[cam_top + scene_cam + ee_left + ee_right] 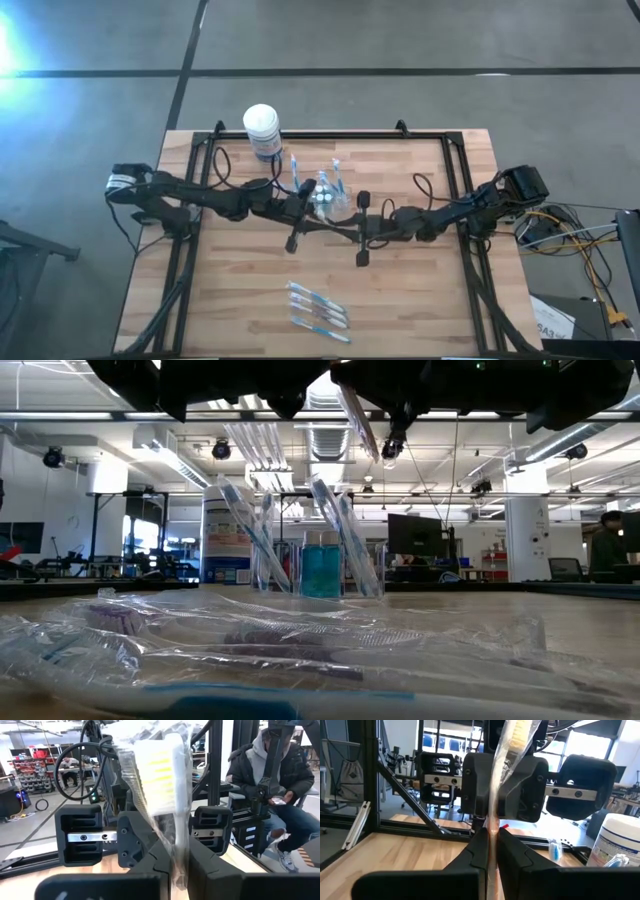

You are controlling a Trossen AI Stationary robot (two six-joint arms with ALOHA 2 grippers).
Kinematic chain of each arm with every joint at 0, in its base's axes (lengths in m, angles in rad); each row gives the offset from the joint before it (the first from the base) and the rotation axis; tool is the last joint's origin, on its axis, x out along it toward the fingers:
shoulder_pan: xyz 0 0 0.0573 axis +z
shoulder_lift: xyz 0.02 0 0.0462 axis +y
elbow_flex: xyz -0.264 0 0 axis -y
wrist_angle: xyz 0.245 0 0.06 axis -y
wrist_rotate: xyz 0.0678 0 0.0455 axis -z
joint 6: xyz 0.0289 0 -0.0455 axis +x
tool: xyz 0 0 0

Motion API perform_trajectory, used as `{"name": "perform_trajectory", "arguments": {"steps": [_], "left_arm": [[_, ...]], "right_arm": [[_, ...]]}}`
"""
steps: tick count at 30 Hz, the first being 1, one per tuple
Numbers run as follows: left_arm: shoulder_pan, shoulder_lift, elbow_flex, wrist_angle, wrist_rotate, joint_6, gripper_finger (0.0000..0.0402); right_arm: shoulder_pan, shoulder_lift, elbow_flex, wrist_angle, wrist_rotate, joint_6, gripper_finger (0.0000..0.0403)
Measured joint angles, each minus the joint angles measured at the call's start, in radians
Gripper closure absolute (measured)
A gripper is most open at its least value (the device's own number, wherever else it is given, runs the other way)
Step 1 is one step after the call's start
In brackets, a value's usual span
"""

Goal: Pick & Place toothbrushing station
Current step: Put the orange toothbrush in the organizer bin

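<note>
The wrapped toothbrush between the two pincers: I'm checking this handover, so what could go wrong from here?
1. Both the left pincer and the right pincer are shut on the wrapped toothbrush; if either arm pulls now, the wrapper may tear or the brush slip.
2. The handover hangs just above the clear cup of toothbrushes, so a dropped brush or a low arm could topple it.

A wooden counter ringed by a black frame carries a white-lidded tub at its far edge, with a clear cup of toothbrushes near the middle. One toothbrush leans in the cup toward the tub. Four wrapped toothbrushes lie side by side toward the near edge.
</note>
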Motion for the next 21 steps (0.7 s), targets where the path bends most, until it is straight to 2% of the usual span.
{"name": "perform_trajectory", "arguments": {"steps": [4,11,14,18,21], "left_arm": [[0.000,-0.004,0.000,-0.012,-0.008,-0.003,0.0377],[0.006,-0.072,0.000,-0.138,0.004,0.001,0.0377],[0.007,-0.129,0.000,-0.223,0.003,0.006,0.0377],[0.007,-0.243,-0.009,-0.376,0.000,0.049,0.0377],[0.007,-0.355,-0.069,-0.399,-0.006,0.040,0.0377]], "right_arm": [[0.000,0.000,0.000,-0.003,0.011,0.009,0.0367],[0.005,-0.018,-0.013,-0.003,0.026,0.009,0.0274],[0.005,-0.039,-0.025,-0.004,0.028,0.012,0.0247],[0.005,-0.101,-0.065,-0.044,0.027,0.056,0.0237],[0.005,-0.183,-0.108,-0.105,0.027,0.091,0.0246]]}}
